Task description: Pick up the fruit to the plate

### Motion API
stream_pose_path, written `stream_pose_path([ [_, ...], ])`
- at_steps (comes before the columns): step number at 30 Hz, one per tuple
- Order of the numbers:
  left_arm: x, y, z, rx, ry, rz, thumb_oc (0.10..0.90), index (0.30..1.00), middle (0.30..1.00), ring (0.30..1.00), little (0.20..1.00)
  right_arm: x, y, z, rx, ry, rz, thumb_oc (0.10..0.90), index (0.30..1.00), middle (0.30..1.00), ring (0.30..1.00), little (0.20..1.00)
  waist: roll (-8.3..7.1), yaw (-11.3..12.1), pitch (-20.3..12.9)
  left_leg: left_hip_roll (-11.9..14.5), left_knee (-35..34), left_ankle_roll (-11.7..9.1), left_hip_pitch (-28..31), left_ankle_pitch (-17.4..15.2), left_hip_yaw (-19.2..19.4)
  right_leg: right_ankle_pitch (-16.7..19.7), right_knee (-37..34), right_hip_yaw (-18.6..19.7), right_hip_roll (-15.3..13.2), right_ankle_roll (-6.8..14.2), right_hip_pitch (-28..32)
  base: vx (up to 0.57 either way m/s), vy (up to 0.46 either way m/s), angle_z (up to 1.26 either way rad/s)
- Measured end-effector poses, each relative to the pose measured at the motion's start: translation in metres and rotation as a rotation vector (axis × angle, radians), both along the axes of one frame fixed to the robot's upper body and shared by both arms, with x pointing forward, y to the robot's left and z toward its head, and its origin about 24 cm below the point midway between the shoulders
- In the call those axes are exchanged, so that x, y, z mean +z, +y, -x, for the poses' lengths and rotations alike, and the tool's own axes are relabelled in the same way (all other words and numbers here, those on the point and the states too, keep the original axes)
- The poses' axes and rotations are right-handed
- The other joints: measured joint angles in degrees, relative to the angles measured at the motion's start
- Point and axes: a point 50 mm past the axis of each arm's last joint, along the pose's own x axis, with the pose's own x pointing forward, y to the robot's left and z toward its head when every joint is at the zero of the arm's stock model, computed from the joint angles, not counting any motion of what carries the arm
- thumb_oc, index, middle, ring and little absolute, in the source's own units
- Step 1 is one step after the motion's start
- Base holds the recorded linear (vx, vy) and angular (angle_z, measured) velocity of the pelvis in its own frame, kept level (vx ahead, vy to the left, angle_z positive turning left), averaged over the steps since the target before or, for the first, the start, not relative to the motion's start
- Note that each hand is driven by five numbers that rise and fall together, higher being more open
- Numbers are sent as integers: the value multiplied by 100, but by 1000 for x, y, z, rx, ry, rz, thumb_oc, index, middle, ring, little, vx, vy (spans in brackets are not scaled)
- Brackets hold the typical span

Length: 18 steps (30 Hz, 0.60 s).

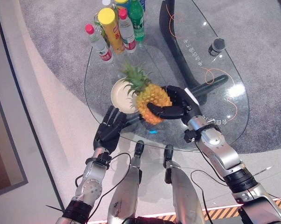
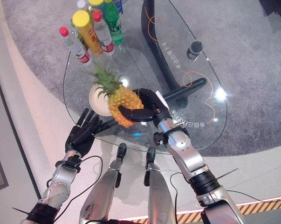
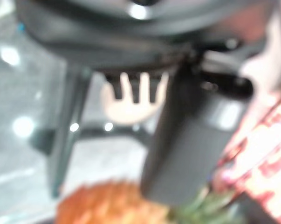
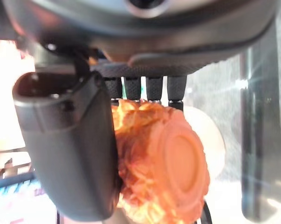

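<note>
My right hand [image 1: 180, 106] is shut on a pineapple [image 1: 152, 100], fingers and thumb curled round its orange body [image 4: 163, 163]. The fruit hangs tilted above the glass table, its green crown [image 1: 133, 77] reaching over the cream plate [image 1: 119, 95]. The plate lies on the glass just left of the fruit and is partly hidden by it. My left hand [image 1: 110, 128] moves with straight fingers above the table's near edge, close to the plate, holding nothing. In the left wrist view the pineapple [image 3: 107, 205] and the plate [image 3: 131, 100] show past that hand.
The round glass table [image 1: 224, 112] stands on a dark leg over grey carpet. Several bottles [image 1: 117, 28] cluster at its far left edge. A small dark-capped object [image 1: 216, 45] sits at the far right, with an orange cord [image 1: 210, 74] trailing across the glass.
</note>
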Motion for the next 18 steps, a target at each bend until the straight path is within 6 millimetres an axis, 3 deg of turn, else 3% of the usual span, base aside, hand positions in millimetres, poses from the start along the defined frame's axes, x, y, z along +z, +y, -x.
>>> stream_pose_path([
  [18, 10, 0, -5, -40, -17, 74, 800, 900, 900, 900, 900, 6, -4, -2, 92, -25, 202, 100, 300, 300, 300, 200, 6, 0, 8, -21, -44, 26, -30, 21, -106, -43, -14, -84, 1, 54, 4, 4, -11, 2],
])
